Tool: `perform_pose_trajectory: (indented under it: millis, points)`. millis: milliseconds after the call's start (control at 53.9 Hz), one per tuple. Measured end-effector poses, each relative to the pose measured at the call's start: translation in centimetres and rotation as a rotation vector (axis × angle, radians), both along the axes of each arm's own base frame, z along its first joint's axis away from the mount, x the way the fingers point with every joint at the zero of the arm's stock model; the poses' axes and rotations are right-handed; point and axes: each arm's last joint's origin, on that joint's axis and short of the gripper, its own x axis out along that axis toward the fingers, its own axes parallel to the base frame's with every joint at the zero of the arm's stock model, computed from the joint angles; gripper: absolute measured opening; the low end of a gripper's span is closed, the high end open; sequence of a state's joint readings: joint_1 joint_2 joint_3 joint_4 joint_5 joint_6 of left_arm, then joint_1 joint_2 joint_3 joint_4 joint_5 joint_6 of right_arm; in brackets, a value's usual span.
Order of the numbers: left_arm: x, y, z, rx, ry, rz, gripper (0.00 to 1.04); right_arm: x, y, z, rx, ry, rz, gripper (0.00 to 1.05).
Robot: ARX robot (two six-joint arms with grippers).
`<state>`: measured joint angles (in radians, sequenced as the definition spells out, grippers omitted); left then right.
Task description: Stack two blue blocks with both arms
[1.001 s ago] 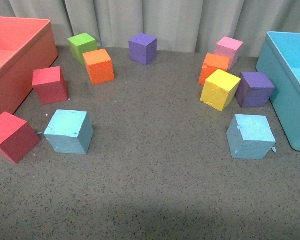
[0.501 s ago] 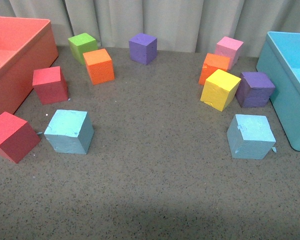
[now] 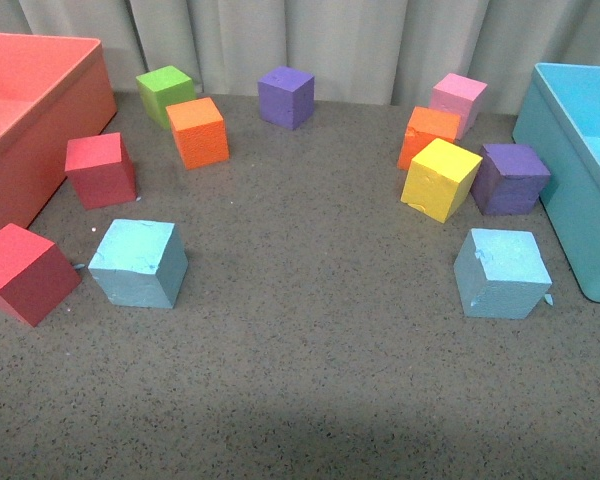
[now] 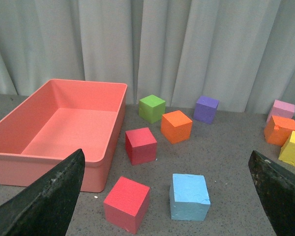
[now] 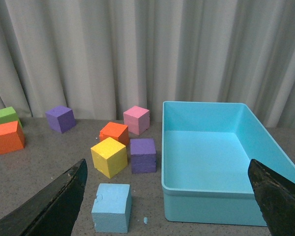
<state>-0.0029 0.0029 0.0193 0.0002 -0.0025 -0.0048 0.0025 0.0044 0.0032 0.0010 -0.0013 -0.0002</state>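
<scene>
One light blue block (image 3: 138, 262) sits on the grey table at the front left, next to a red cube (image 3: 22, 272). It also shows in the left wrist view (image 4: 189, 196), between the spread fingers of my open left gripper (image 4: 169, 196). The other light blue block (image 3: 501, 272) sits at the front right beside the blue bin (image 3: 580, 170). It shows in the right wrist view (image 5: 111, 207), near one finger of my open right gripper (image 5: 169, 196). Both grippers are empty and raised well back from the blocks. Neither arm shows in the front view.
A salmon-red bin (image 3: 30, 120) stands at the left. Other cubes stand around: red (image 3: 100, 170), orange (image 3: 197, 131), green (image 3: 164, 93), purple (image 3: 285, 97), pink (image 3: 457, 100), orange (image 3: 427, 135), yellow (image 3: 439, 178), purple (image 3: 509, 178). A grey curtain hangs behind.
</scene>
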Motion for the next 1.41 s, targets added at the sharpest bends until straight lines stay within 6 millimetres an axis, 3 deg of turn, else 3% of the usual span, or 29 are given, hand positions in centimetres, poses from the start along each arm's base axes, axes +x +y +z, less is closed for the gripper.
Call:
perform_pose_trajectory:
  millis: [185,278,426,667,834,1001,1409]
  points:
    - [0.0,0.0,0.0,0.000,0.000,0.000,0.98,0.0,0.0,0.0,-0.009,0.004,-0.010,0.95]
    - [0.0,0.0,0.0,0.000,0.000,0.000,0.98,0.4,0.1,-0.3,-0.181,0.128,-0.190,0.95]
    - [0.0,0.0,0.0,0.000,0.000,0.000,0.98,2.1,0.3,-0.4,-0.230,0.241,-0.153,0.95]
    - [0.0,0.0,0.0,0.000,0.000,0.000,0.98,8.2,1.2,0.6,-0.104,0.402,-0.018,0.95]
    - [0.0,0.0,0.0,0.000,0.000,0.000,0.98,14.6,3.2,-1.1,0.029,0.721,0.045,0.95]
    - [0.0,0.0,0.0,0.000,0.000,0.000,0.98,18.7,4.9,-3.6,0.092,0.908,0.029,0.95]
    - [0.0,0.0,0.0,0.000,0.000,0.000,0.98,23.0,6.7,-7.5,0.075,1.088,-0.009,0.95]
